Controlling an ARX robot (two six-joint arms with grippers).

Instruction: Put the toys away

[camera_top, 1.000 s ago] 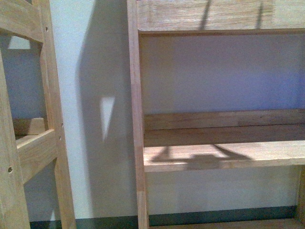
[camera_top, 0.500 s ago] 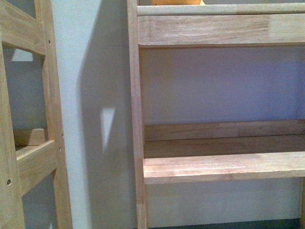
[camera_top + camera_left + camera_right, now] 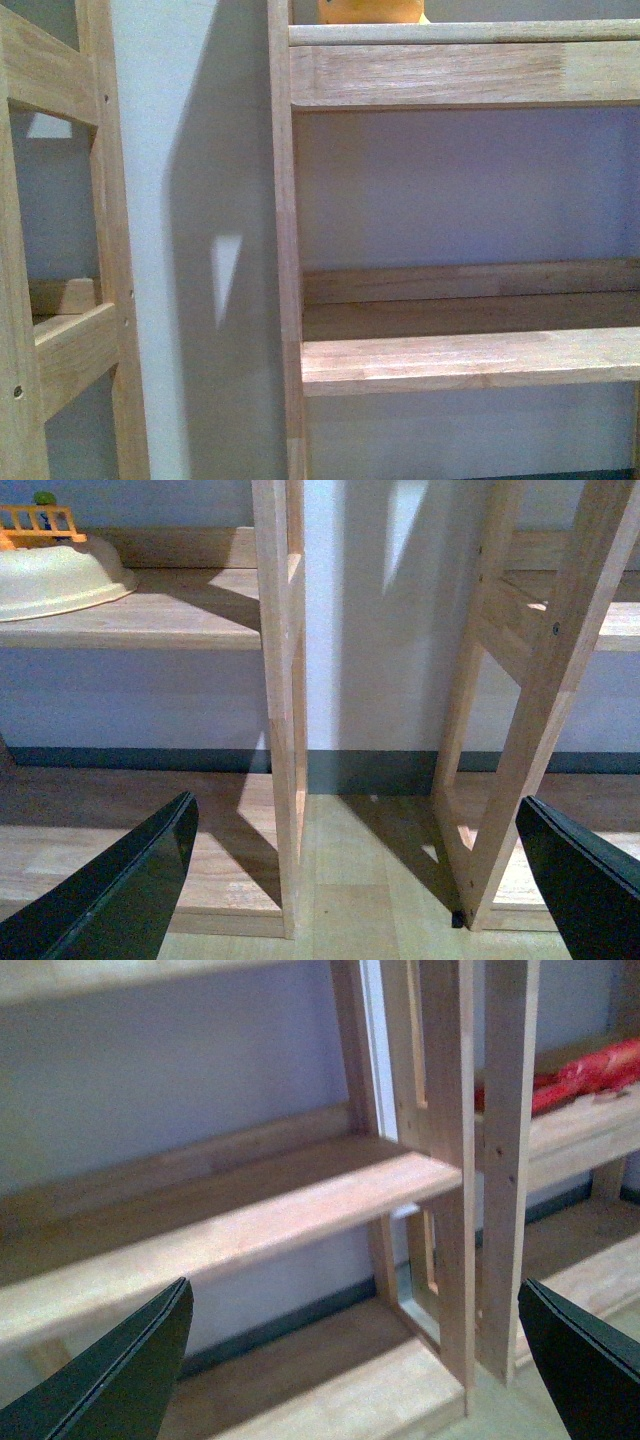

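Pale wall [image 3: 180, 100], wooden shelving [image 3: 460, 360], orange plush toy [image 3: 370, 10] on upper shelf, both pincers wide open, empty.

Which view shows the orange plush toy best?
The front view: the orange plush toy peeks over the upper shelf rail at the top edge, only its lower part visible. Neither wrist view shows it; both see only shelving and other items.

Pale wall [image 3: 180, 150] behind wooden shelving [image 3: 460, 360] — plank floor [image 3: 350, 880] below.
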